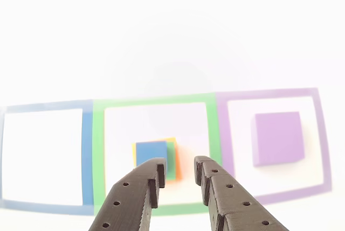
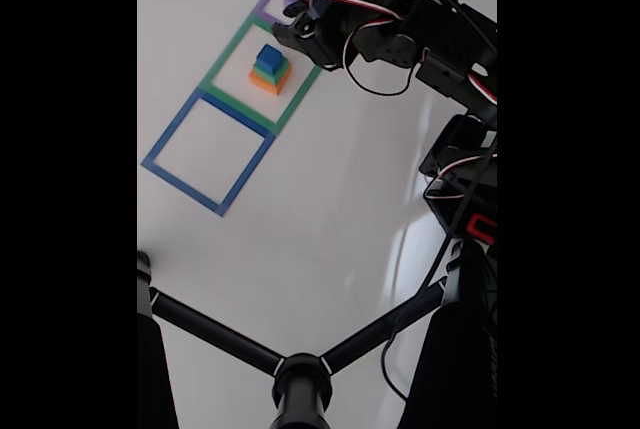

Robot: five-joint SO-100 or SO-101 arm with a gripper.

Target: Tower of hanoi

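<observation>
A stack of square blocks stands in the green taped square, with a blue block on top, then green and orange below. A purple block lies alone in the purple taped square. The blue taped square holds nothing. My gripper hovers open just in front of the stack, its dark fingers apart with nothing between them. In the fixed view the arm reaches over the purple square, hiding most of it.
The white table is bare apart from the three taped squares. A black tripod-like stand crosses the bottom of the fixed view, and red and white cables hang beside the arm's base at the right.
</observation>
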